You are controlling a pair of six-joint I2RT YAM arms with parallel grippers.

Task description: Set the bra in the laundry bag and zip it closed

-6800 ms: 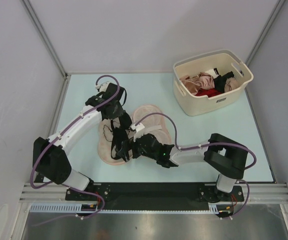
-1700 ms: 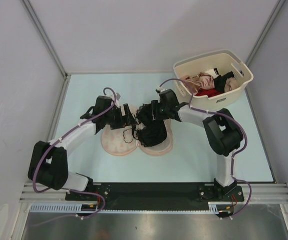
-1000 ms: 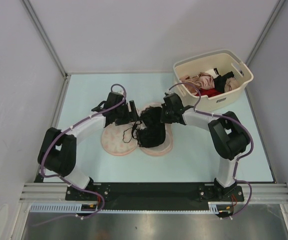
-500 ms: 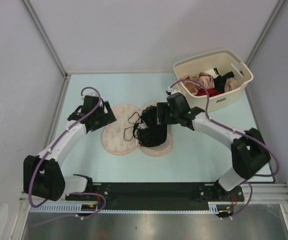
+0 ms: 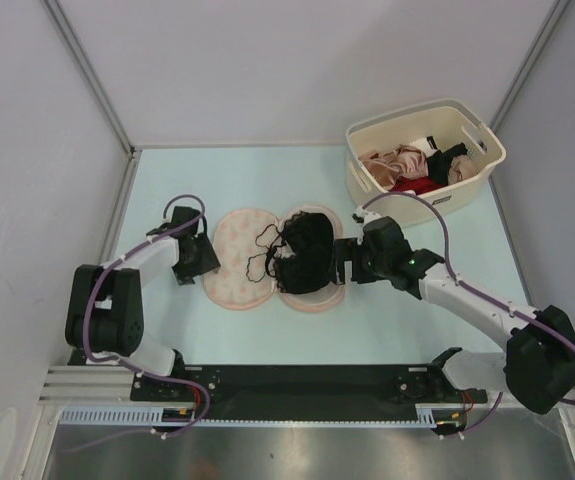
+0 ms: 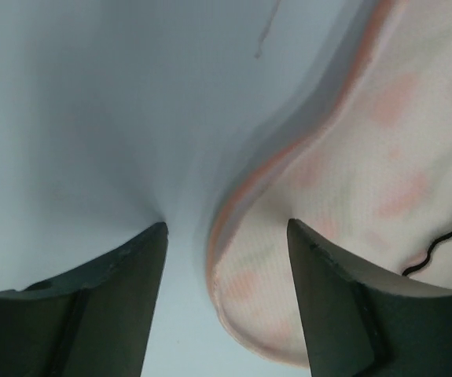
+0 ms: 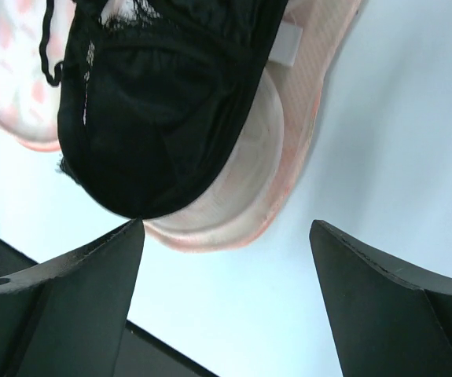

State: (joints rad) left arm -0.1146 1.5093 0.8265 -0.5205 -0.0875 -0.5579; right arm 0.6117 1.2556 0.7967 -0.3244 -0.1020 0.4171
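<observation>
The laundry bag [image 5: 235,272] lies open on the table, its two pale pink lobes side by side. The black bra [image 5: 305,252] rests on the right lobe, with thin straps trailing over the left lobe. My left gripper [image 5: 201,264] sits at the left lobe's outer rim. In the left wrist view it [image 6: 226,263] is open, and the bag's orange edge [image 6: 249,259] lies between the fingertips. My right gripper [image 5: 345,262] is just right of the right lobe. It [image 7: 227,236] stands open over bare table, below the bag's rim [image 7: 288,165] and the bra [image 7: 155,102].
A cream plastic basket [image 5: 467,190] holding pink, red and black garments stands at the back right. Grey walls close in the table at the back and sides. The arms' black base rail [image 5: 297,380] runs along the near edge.
My right gripper drew back to the right of the bag. My left gripper moved nearer, down to the left lobe's rim, and its jaws widened.
</observation>
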